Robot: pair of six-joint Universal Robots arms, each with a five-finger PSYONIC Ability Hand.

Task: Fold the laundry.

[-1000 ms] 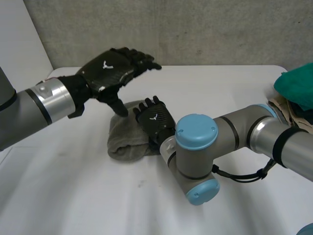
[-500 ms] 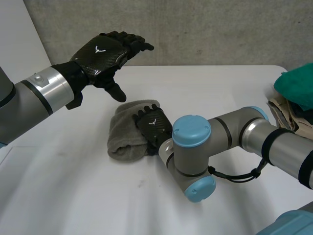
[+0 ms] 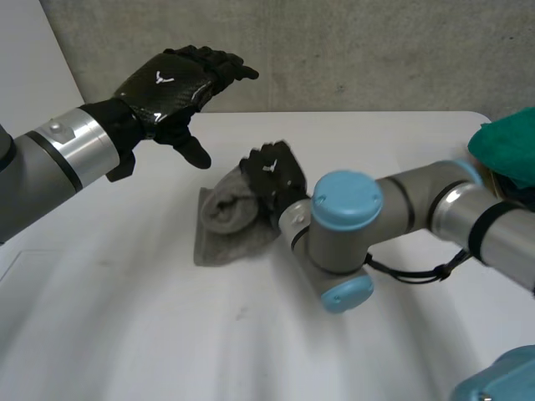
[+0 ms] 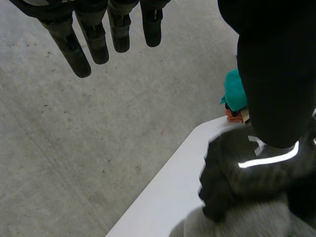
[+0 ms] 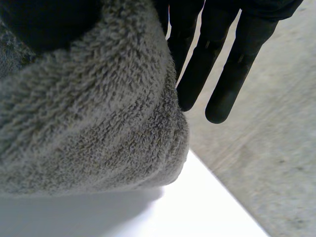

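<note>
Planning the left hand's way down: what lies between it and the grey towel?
Nothing but bare white table, as the head view shows: the open left hand hangs apart from the grey towel.

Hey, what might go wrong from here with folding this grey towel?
The right hand holds the grey towel as a bunched roll, so the fold may land lumpy. The left hand hovers open above the table, off the towel, so nothing pins it and it may slide.

bg: grey concrete wall [image 3: 376,50] | furn: white table [image 3: 125,334] | far left: white panel [image 3: 25,50]
</note>
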